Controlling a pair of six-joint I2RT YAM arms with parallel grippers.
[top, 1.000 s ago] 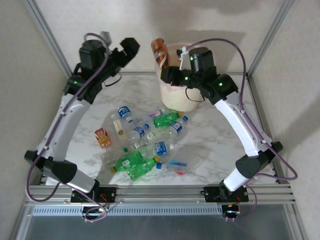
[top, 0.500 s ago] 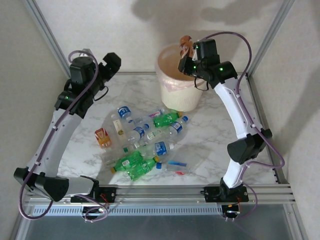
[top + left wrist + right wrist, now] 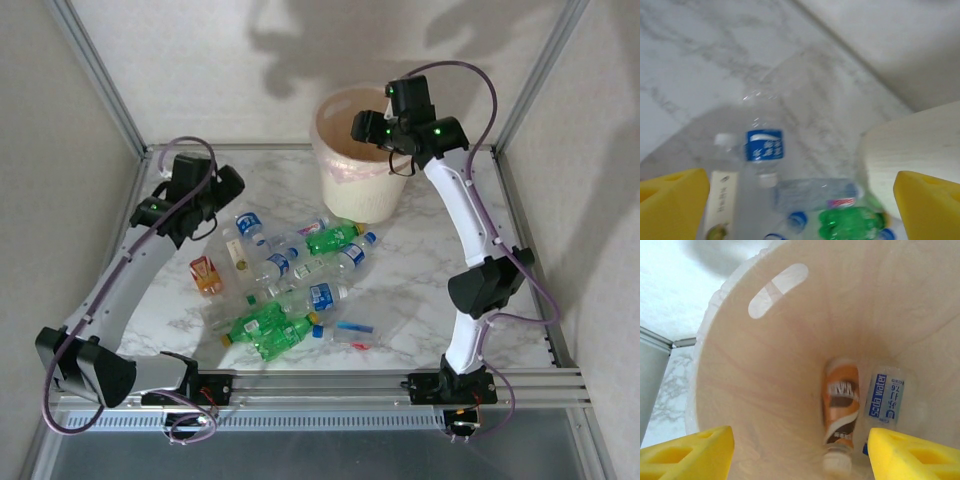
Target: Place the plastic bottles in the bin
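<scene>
Several plastic bottles (image 3: 292,285), clear with blue labels and green, lie in a heap mid-table. My left gripper (image 3: 229,187) hovers open over the heap's left end. In the left wrist view a blue-labelled bottle (image 3: 764,146), a clear one (image 3: 812,194) and a green one (image 3: 850,223) lie below the left gripper (image 3: 800,212), apart from its yellow fingertips (image 3: 671,202). My right gripper (image 3: 363,128) is open over the bin (image 3: 340,195). Inside the bin (image 3: 755,390), below the right gripper (image 3: 800,455), a blurred orange-brown bottle (image 3: 841,407) lies beside a soda water bottle (image 3: 886,396).
A small orange carton (image 3: 206,275) stands left of the heap. A clear plastic bottle lies at the heap's near right. The bin's wall (image 3: 912,142) rises at the right of the left wrist view. Metal frame posts (image 3: 95,70) flank the marble table (image 3: 420,270).
My right gripper moved over the bin and opened; the orange-brown bottle left it and now shows inside the bin. My left arm came down from the back left towards the heap.
</scene>
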